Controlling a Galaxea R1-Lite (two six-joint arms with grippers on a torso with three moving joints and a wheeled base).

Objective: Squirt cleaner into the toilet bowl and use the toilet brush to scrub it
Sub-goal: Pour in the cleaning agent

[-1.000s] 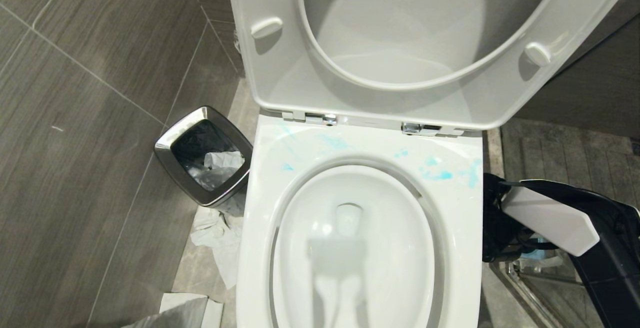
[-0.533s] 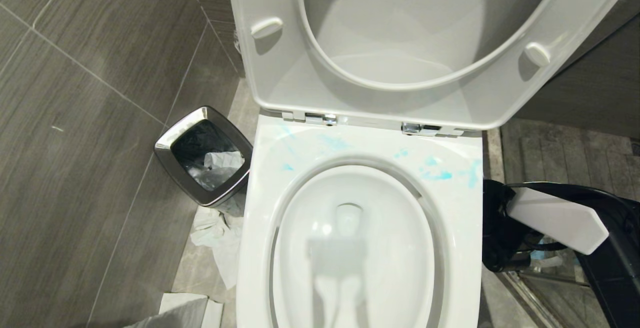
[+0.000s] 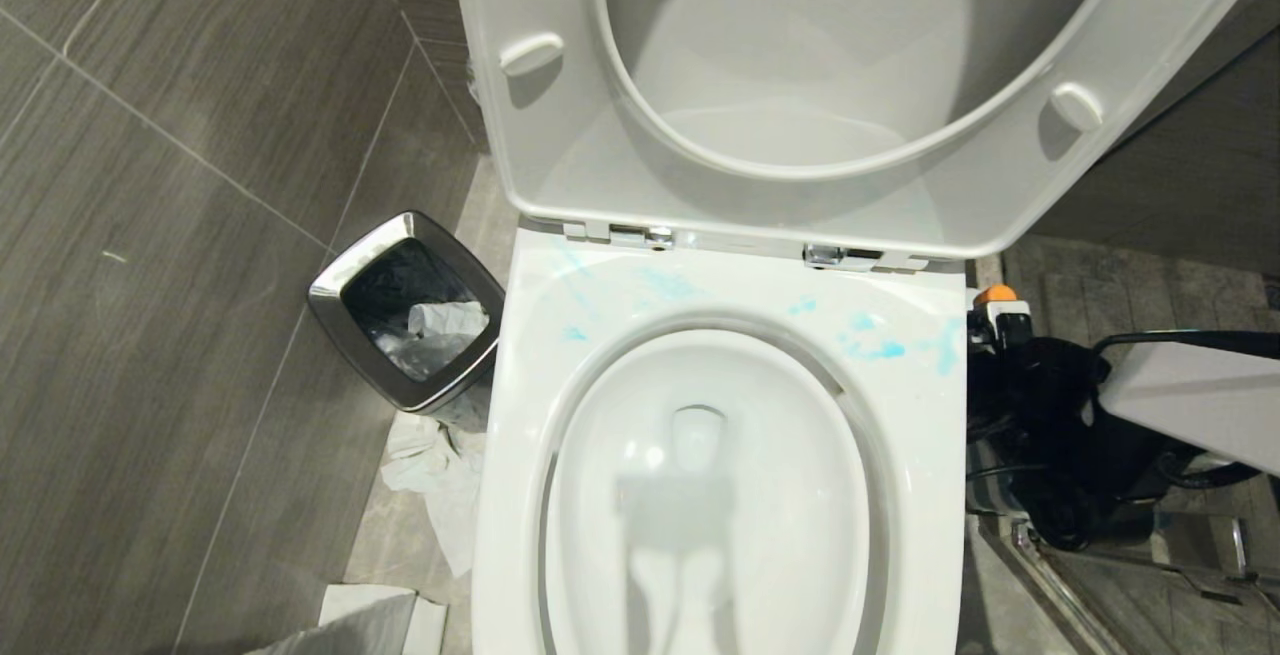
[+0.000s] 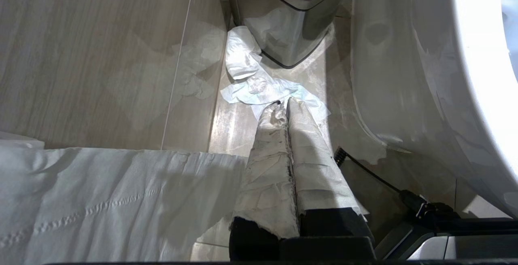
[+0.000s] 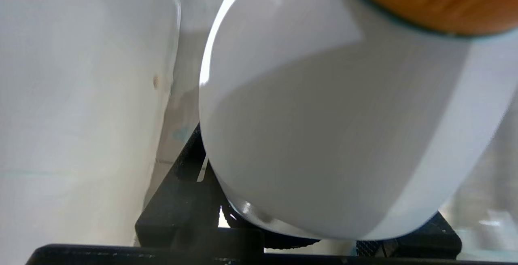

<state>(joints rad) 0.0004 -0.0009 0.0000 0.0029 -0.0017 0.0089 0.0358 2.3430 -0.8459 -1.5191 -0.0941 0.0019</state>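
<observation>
The white toilet bowl (image 3: 520,415) fills the middle of the head view, with blue smears across the back of its rim. Its seat and lid (image 3: 560,135) stand raised. To the right of the rim, my right gripper (image 3: 1035,385) is shut on the cleaner (image 3: 1003,315), whose orange cap pokes up level with the rim. In the right wrist view the cleaner's white body (image 5: 323,135) fills the space between the black fingers (image 5: 178,184). My left gripper (image 4: 283,105) is shut and empty, low over the floor beside the bowl's outer wall (image 4: 404,54). The toilet brush is out of view.
A steel-rimmed trash bin (image 3: 405,310) stands left of the toilet, also seen as the bin (image 4: 291,14) from the left wrist. Crumpled tissue (image 3: 430,475) lies on the floor before it. A metal rail (image 3: 1050,575) runs along the floor at the right.
My right arm has swung up and to the right beside the toilet. The cleaner's orange cap has risen into sight next to the rim. The left arm has not moved.
</observation>
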